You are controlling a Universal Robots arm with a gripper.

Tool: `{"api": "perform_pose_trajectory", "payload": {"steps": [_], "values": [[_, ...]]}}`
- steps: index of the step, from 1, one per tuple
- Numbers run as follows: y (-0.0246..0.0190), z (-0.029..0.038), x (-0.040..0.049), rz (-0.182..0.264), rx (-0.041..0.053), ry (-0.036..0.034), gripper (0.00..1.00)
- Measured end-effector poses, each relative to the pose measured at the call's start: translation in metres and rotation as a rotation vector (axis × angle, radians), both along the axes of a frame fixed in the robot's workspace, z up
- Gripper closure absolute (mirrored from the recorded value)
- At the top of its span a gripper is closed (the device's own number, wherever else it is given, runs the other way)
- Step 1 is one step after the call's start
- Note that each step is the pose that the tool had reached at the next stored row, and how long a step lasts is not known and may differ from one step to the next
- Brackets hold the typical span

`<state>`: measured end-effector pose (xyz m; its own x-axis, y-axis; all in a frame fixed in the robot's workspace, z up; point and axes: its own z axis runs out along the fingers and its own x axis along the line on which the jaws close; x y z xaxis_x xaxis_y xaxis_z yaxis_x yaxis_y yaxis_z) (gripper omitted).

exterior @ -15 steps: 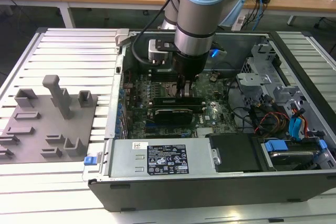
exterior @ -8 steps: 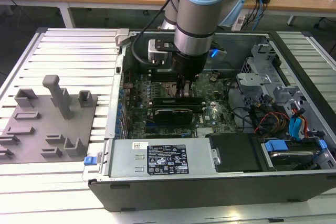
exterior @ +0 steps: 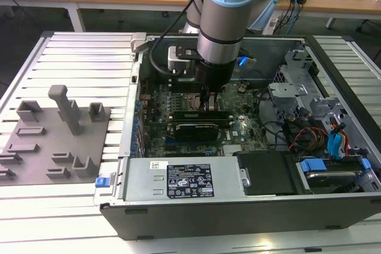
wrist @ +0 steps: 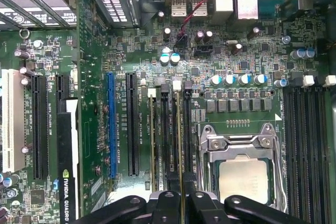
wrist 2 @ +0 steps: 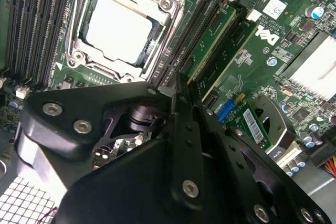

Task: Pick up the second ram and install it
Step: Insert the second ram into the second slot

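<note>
The second ram (wrist: pixel 180 140) is a thin green stick standing on edge in a black memory slot next to the CPU socket (wrist: pixel 244 179). In the second wrist view its green face (wrist 2: pixel 212 38) runs away from the fingers. My gripper (wrist: pixel 181 200) is shut on the stick's top edge, its black fingers (wrist 2: pixel 180 90) pinched together over it. In the exterior view the gripper (exterior: pixel 208 104) reaches straight down into the open computer case, onto the motherboard (exterior: pixel 238 126). Another green stick (wrist: pixel 154 145) sits in a slot farther from the socket.
The graphics card (exterior: pixel 193 129) lies close in front of the gripper. The power supply (exterior: pixel 184 179) fills the case's near side, and the drive cage (exterior: pixel 297 87) and cables sit at the exterior view's right. A grey fixture plate (exterior: pixel 53 141) lies outside the case at its left.
</note>
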<state>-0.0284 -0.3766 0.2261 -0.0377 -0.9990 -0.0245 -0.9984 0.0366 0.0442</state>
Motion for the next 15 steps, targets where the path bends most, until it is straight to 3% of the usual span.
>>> {"api": "perform_pose_trajectory", "payload": {"steps": [3, 4, 5, 7, 8, 10, 11, 15], "values": [[0.0000, -0.0002, -0.0002, 0.000, 0.0000, 0.0000, 0.85], [0.0000, -0.0002, -0.0001, 0.000, 0.0001, 0.0000, 0.79], [0.0000, 0.0007, 0.0000, 0.000, 0.0003, -0.0001, 0.79], [0.0013, 0.0216, 0.0000, 0.000, -0.0004, 0.0001, 0.79], [0.0045, 0.0301, 0.0000, 0.000, -0.0019, 0.0000, 0.79], [0.0080, 0.0367, 0.0000, 0.000, -0.0041, 0.0000, 0.80], [0.0101, 0.0410, 0.0000, 0.000, -0.0053, 0.0000, 0.89], [0.0103, 0.0428, 0.0000, 0.000, -0.0052, -0.0001, 0.89]]}}
